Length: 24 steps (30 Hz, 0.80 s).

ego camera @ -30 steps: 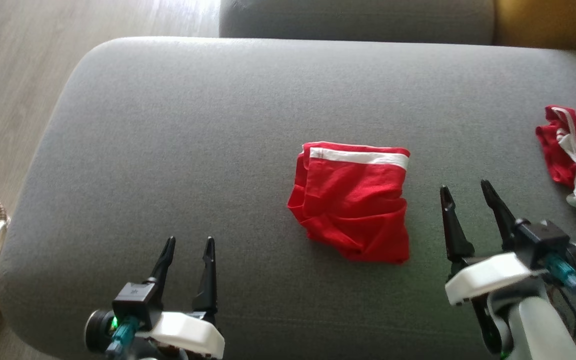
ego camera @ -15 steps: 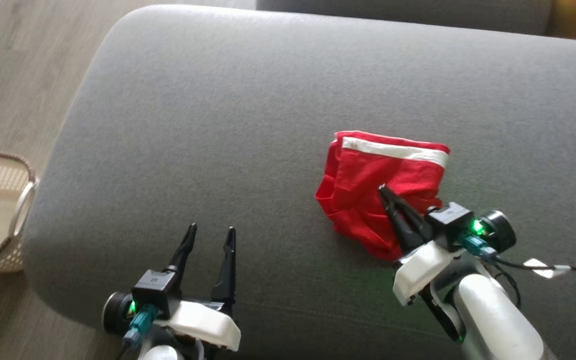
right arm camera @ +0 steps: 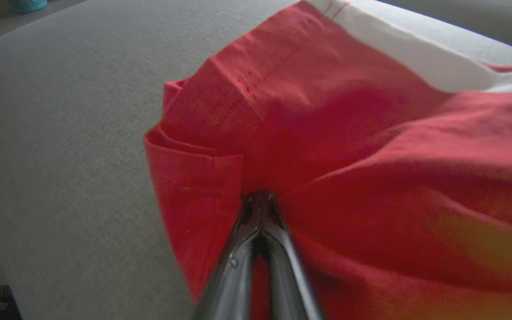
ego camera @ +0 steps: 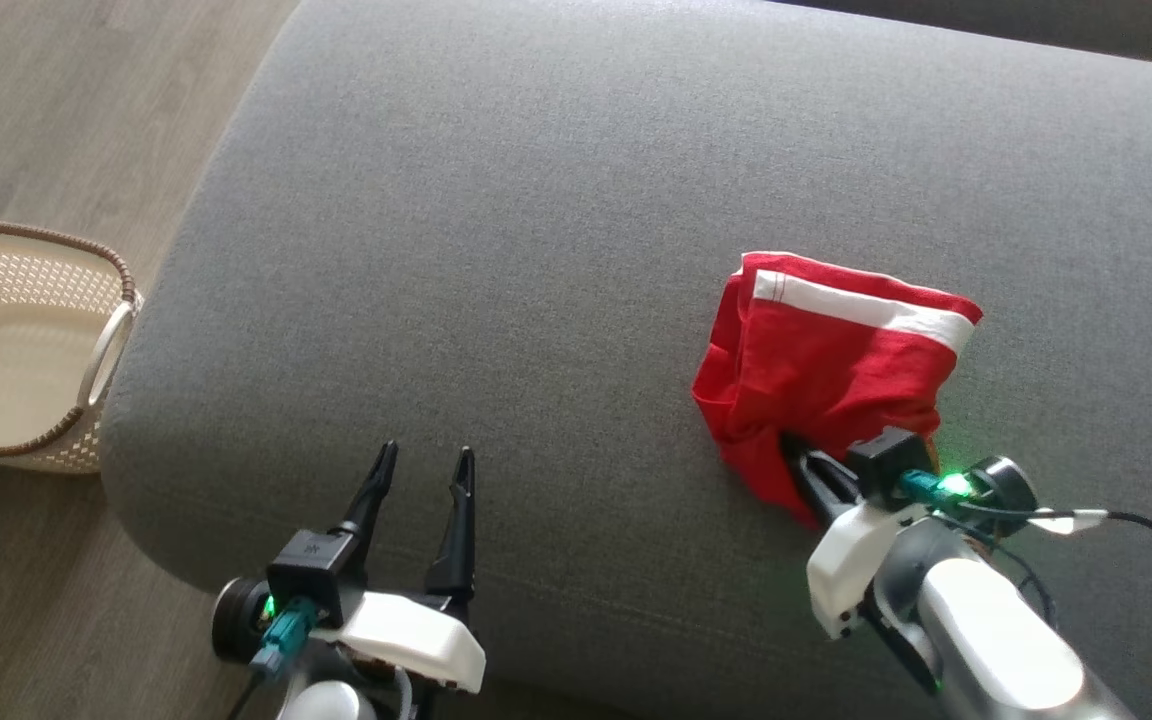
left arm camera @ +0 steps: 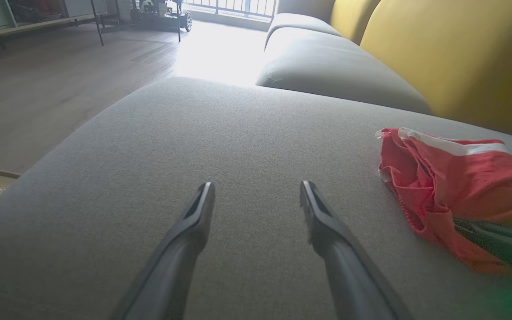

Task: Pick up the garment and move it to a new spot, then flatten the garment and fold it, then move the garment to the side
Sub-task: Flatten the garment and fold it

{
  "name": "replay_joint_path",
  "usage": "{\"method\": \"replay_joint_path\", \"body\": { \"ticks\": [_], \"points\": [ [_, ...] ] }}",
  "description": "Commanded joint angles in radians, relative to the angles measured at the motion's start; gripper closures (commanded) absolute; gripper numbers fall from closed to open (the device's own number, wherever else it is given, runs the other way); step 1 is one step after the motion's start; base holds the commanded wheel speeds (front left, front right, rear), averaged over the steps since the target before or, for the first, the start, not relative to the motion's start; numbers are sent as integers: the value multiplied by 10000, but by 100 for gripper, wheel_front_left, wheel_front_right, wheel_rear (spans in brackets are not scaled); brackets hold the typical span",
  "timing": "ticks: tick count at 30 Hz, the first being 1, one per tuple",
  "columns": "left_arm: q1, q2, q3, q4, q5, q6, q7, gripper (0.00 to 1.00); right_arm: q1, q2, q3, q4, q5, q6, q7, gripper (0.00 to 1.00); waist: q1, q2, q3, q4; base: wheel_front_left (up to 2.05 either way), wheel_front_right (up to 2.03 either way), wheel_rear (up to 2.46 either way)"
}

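R pincer clamped on garment's near edge, cloth bunched; white band along far side, running left-right, on sofa. 1 s ago jaws were apart, beside it. L pincer spread wide, empty. 1 garment, 1 basket. L wrist: garment at right. R wrist: tips pinch red fold.

right gripper: its closed tips are sinking into a fold of the garment, hiding the pinched layers.
garment borders: the right wrist view's right and bottom edges are cutting it off, and the nearest cloth is blurring.
basket: the head view's left edge is cropping it.
right forearm: it is running off the head view's bottom edge.
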Motion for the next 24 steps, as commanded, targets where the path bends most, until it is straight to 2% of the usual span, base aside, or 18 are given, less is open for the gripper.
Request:
{"method": "replay_joint_path", "body": {
  "ticks": [1,9,16,21,24],
  "points": [
    [-390,-20,224,-279,-49,69,-122,0,-231,31,336,-127,97,-2,-14,100,0,0,-2,8,0,0,0],
    [-393,-20,273,-202,13,123,-122,0,-426,192,1476,-96,918,-2,-411,100,0,0,-190,-117,0,0,0],
    [-283,-20,301,-126,28,114,-122,0,-184,73,2863,-496,1948,-2,117,100,0,0,-502,-296,0,0,0],
    [-199,-20,354,-79,48,116,-122,0,-124,-215,3296,-754,2494,-2,505,100,0,0,-691,-389,0,0,0],
    [-123,-20,421,-63,78,117,-122,0,-212,-420,2773,-901,2478,-2,314,100,0,0,-786,-466,0,0,0]
  ]
}}
